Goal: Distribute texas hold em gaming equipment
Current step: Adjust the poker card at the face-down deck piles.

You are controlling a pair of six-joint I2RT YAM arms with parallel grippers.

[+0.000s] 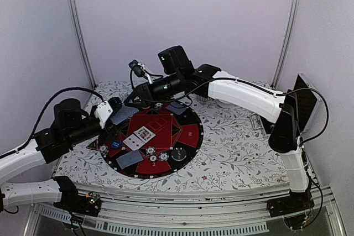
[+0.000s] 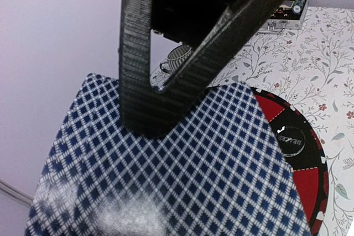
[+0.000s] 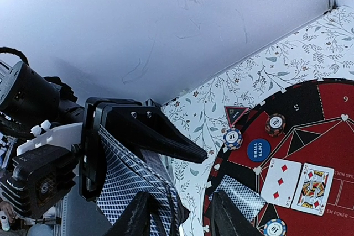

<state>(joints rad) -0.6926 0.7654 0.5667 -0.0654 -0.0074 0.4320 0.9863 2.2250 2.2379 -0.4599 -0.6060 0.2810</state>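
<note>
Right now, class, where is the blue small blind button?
In the top view, the small blind button lies on the left side of the red-and-black mat, just left of the two face-up cards.

The round red-and-black mat (image 1: 188, 134) lies on the floral tabletop (image 1: 243, 153); two face-up white playing cards (image 1: 139, 137) lie on it, a checker-backed card (image 1: 129, 159) before them.

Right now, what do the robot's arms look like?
Both the left arm and right arm have white links, black joints and looping black cables. Small green lights dot the right one. The end effector fingers are black and ribbed.
</note>
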